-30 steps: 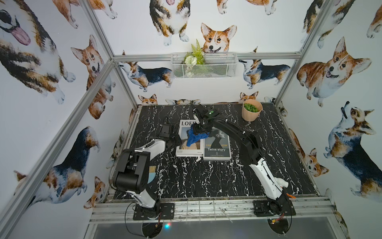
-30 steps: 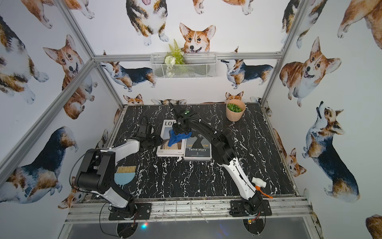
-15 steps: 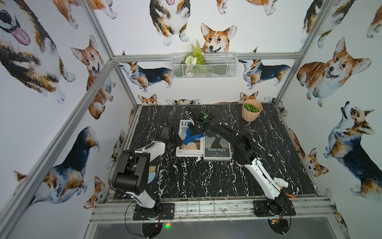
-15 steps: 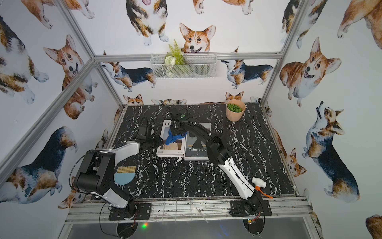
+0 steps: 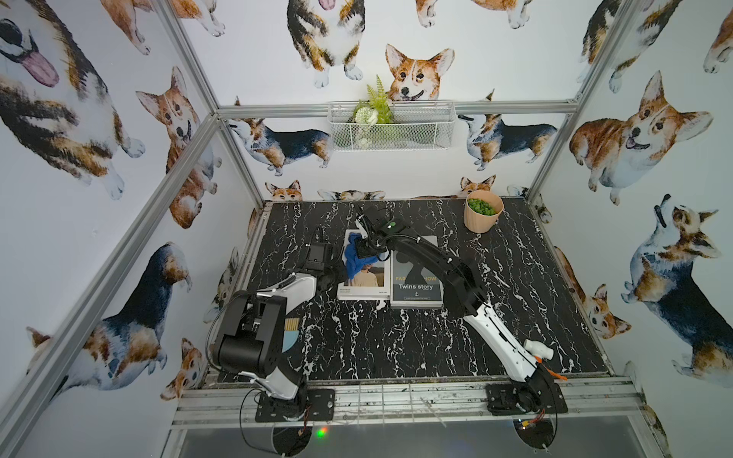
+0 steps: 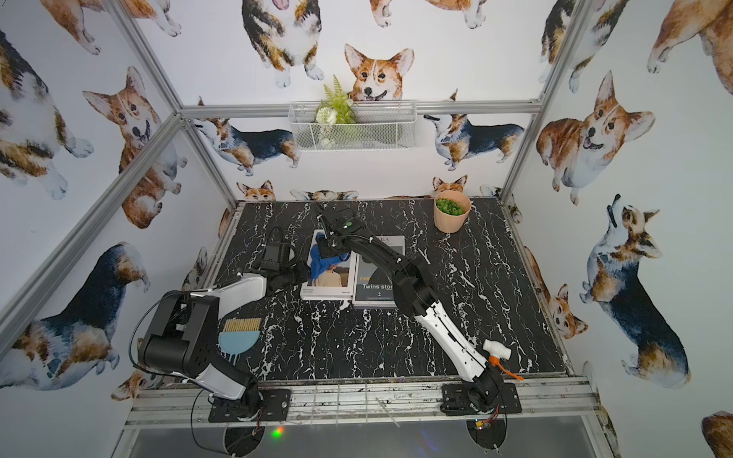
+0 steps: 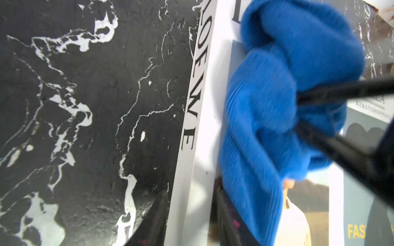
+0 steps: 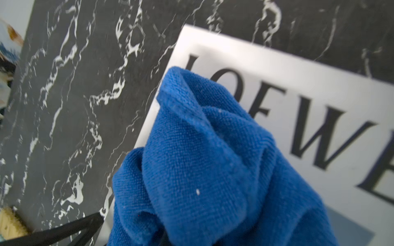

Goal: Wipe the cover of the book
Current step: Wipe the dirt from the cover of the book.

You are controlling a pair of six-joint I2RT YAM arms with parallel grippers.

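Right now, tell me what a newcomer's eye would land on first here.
The corgi wallpaper covering every wall around the cell grabs attention first. Then the bright blue cloth, pinched in the right gripper and pressed on the white book at mid-table, pops against the black marble table.

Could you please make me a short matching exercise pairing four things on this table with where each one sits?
Things
1. blue cloth
2. dark book
3. pot
4. brush

Places
A. at the back right of the table
B. on the cover of the white book
C. at the front left of the table
D. lying flat, right beside the white book

Pairs: 1-B, 2-D, 3-A, 4-C
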